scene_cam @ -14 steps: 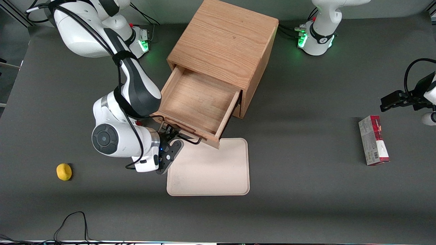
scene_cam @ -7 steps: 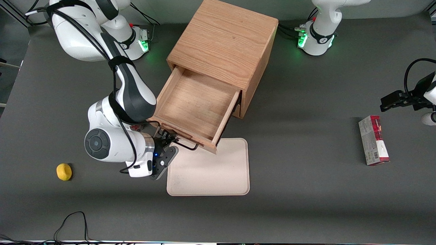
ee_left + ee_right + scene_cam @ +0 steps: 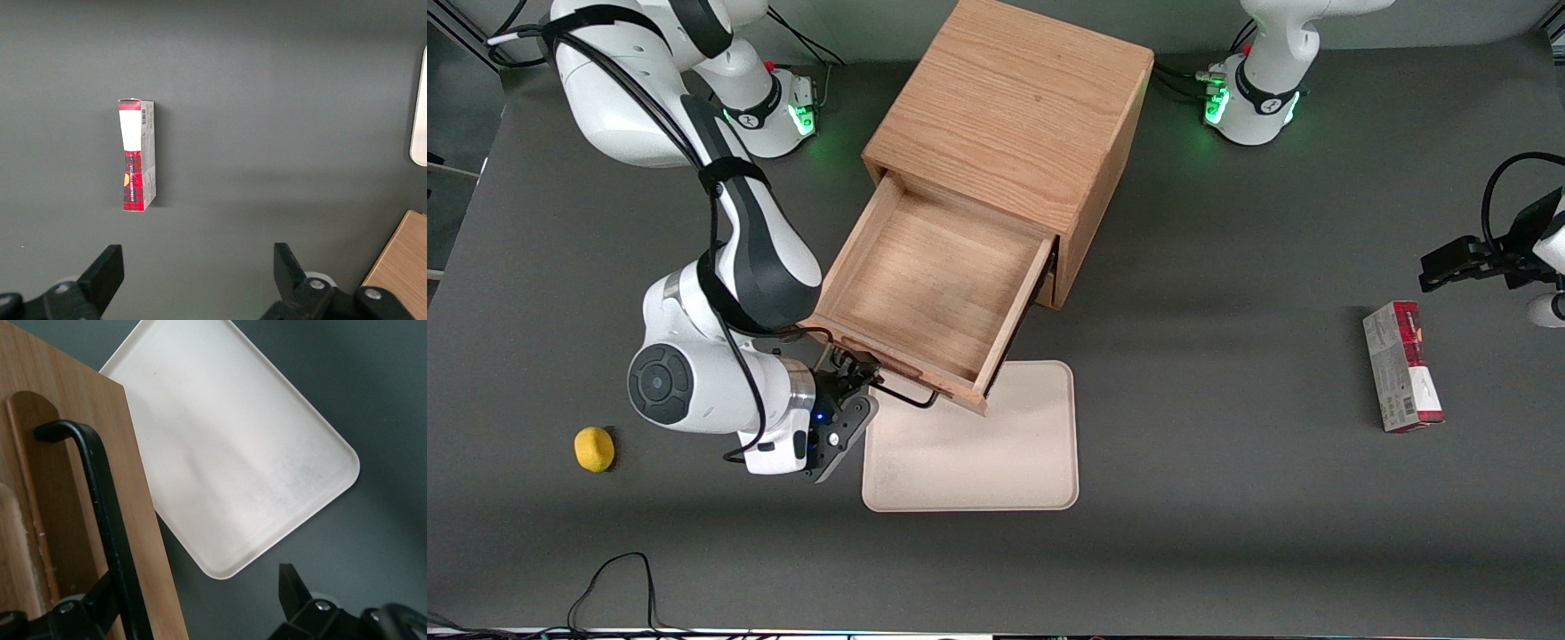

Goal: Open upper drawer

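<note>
The upper drawer point(image 3: 929, 298) was pulled well out of the oak cabinet point(image 3: 1014, 116), its front corner overhanging the beige tray point(image 3: 996, 453) on the worktop. The end effector point(image 3: 852, 380) sat at the black handle point(image 3: 100, 507), fingers spread with the bar between them, not pinching. Risk as I saw it: pull much further and the drawer could leave its rails, or a skewed tug could drag the cabinet.
</note>
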Robot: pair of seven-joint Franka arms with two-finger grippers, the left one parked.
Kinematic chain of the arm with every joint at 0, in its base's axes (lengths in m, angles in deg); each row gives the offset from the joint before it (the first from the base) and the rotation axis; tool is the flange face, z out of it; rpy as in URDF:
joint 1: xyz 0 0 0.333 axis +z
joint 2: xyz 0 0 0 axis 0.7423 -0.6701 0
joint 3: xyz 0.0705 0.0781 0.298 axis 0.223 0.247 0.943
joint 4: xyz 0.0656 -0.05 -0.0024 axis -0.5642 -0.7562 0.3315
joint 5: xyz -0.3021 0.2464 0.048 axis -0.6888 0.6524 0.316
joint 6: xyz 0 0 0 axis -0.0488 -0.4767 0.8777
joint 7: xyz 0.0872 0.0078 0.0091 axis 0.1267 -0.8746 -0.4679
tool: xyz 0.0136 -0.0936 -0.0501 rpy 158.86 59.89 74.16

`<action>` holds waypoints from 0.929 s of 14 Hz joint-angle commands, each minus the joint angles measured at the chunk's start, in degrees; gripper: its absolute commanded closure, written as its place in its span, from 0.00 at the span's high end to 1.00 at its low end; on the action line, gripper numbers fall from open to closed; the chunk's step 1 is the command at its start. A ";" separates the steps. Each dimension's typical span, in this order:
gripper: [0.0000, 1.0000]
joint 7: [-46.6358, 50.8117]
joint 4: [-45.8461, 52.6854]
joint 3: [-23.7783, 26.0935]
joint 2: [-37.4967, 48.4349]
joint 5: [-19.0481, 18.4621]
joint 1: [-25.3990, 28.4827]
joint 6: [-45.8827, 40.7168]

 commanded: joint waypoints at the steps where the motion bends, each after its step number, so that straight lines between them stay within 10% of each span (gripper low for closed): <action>1: 1.00 -1.14 3.01 0.18 -1.17 0.18 -0.48 0.21; 13: 1.00 -0.70 3.72 0.00 -0.38 0.18 -1.71 0.82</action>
